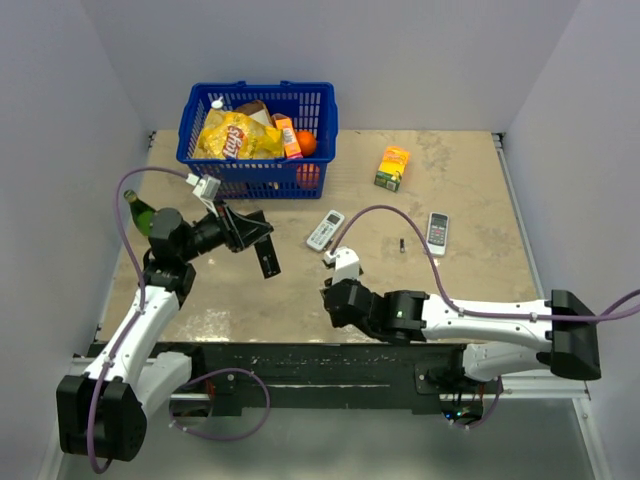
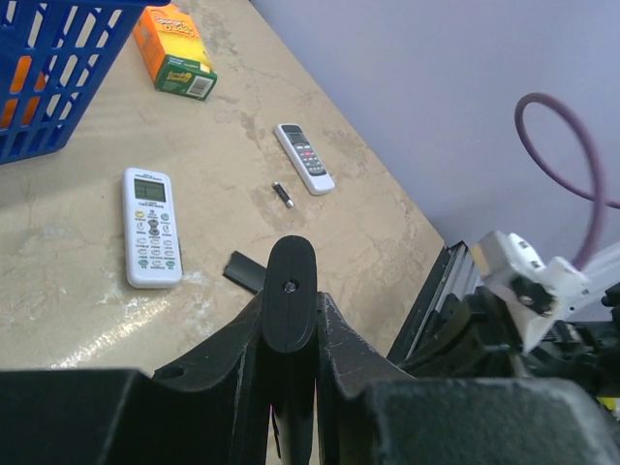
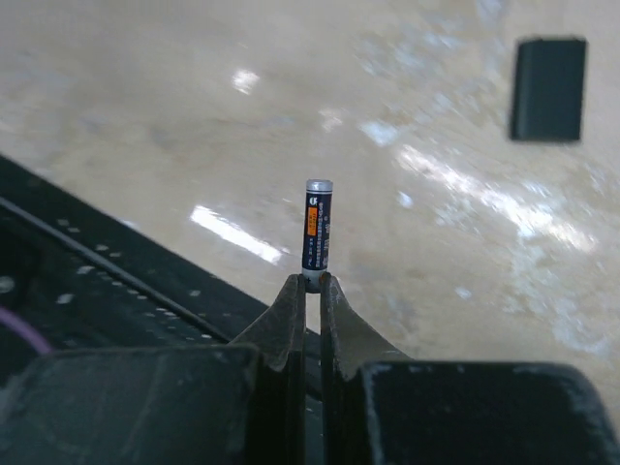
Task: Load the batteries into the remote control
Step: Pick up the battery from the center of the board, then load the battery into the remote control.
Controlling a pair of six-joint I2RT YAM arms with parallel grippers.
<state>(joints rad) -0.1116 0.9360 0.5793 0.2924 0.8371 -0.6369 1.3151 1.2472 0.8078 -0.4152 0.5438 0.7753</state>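
Print runs down the dark blue label of the battery [image 3: 317, 228], with an orange band near its top, but it is too small to read. The right gripper [image 3: 309, 281] pinches this battery by its lower end and holds it upright above the near part of the surface [image 1: 460, 190]. The left gripper [image 2: 291, 305] is clamped on the black remote control [image 1: 268, 258], raised off the surface at the left; the left wrist view shows only its rounded end.

The blue basket [image 1: 200, 150] at the far left holds a yellow snack bag [image 1: 235, 135] with red lettering I cannot make out, an orange carton [image 1: 288, 136], an orange fruit [image 1: 306, 142] and a white-capped bottle [image 1: 217, 103], mostly buried.

An orange and green juice box [image 2: 174, 53] lies right of the basket, its writing blurred. A white remote with a small screen [image 2: 152, 228] and a white remote with grey buttons [image 2: 305, 158] lie mid-surface, with a second battery [image 2: 282, 195] between them. A flat black rectangle [image 3: 549, 89] lies near the screen remote. A green bottle [image 1: 137, 210] is partly hidden behind the left arm.
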